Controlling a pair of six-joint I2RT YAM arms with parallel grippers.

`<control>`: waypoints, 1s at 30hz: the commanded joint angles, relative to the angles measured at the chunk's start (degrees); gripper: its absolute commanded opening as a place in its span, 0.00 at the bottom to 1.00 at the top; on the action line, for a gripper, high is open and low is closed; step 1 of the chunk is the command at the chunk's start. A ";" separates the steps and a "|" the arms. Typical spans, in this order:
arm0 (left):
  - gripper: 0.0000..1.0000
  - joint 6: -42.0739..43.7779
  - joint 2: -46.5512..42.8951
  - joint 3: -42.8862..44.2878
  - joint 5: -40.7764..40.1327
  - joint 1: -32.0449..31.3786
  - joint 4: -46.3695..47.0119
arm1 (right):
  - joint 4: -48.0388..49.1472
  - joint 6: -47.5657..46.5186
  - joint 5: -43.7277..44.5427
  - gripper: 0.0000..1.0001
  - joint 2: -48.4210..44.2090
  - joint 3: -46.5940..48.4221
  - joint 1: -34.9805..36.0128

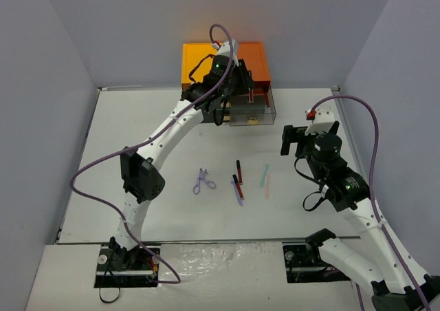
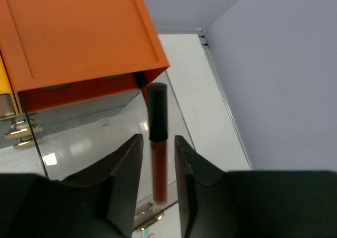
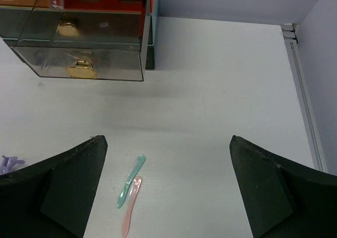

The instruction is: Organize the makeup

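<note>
While the left arm reaches across the table (image 1: 137, 118) to its far edge, the step in hand reads as stowing one item

- Orange box (image 1: 206, 56): sits at the back edge. One smoky clear drawer (image 1: 265, 111) is pulled out toward the arms, gold knob on its front.
- Left gripper (image 2: 158, 143): poised over that open drawer. Its fingers (image 2: 126, 169) are narrowly parted, with a sliver of light on each side of the red tube (image 2: 158, 117), black cap pointing away. It looks let go rather than pinched. Cannot tell if the tube lies on the drawer floor.
- Drawer contents: apart from the tube, nothing made out in the part shown.
- Right gripper (image 3: 167, 140): fingers spread wide and holding nothing, hovering above the table, right of the loose items.
- Loose at mid-table: purple curler (image 1: 203, 181), red-black pencils (image 1: 238, 170), purple stick (image 1: 238, 195), then mint stick (image 3: 131, 180) and pink stick (image 3: 130, 206) just beside each other.

Judgement: task early, most makeup not yet stowed. Next move calls for widening, lifting clear of the drawer walls, then a low, flat pinch on a thin stick
</note>
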 commanded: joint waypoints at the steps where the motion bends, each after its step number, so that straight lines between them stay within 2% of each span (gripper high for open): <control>1: 0.41 1.62 1.49 8.61 3.17 1.05 -4.00 | 1.76 -0.20 -4.20 1.00 0.17 3.55 -0.48; 5: 0.64 2.35 0.54 7.94 2.52 1.54 -3.60 | 1.07 -0.38 -7.89 1.00 1.41 3.96 -0.48; 8: 0.77 3.72 -1.47 7.13 1.95 1.70 -4.16 | 0.99 0.50 -11.19 0.96 2.86 3.96 -0.39; 11: 0.83 6.81 -6.42 3.95 -0.02 1.71 -5.18 | 1.87 2.12 -14.40 0.93 5.27 2.53 0.01; 14: 0.87 11.36 -13.89 -3.01 -3.39 1.62 -7.62 | 3.79 4.76 -16.25 0.90 7.69 0.46 1.54; 15: 0.87 12.56 -15.95 -5.07 -7.43 1.79 -8.22 | 4.56 5.54 -16.09 0.88 8.13 -0.23 2.31; 18: 0.89 15.80 -25.09 -17.40 -12.84 2.71 -9.02 | 7.48 7.26 -11.68 0.86 10.04 -2.29 7.99; 19: 0.89 16.22 -27.42 -17.57 -12.90 3.12 -8.86 | 7.51 7.51 -10.37 0.86 10.71 -2.55 9.46; 20: 0.91 17.13 -33.10 -25.89 -15.17 4.23 -8.34 | 9.53 8.10 -8.80 0.85 12.34 -3.27 11.16; 23: 0.97 18.06 -41.87 -39.60 -18.40 6.99 -7.82 | 12.76 10.75 -8.09 0.81 14.91 -6.84 14.20; 26: 0.97 18.05 -49.95 -52.61 -20.26 11.20 -8.98 | 15.92 12.64 -8.43 0.78 17.66 -10.15 15.42; 30: 0.97 19.10 -58.27 -64.49 -20.52 19.17 -9.07 | 18.09 14.94 -8.97 0.68 21.26 -13.87 17.21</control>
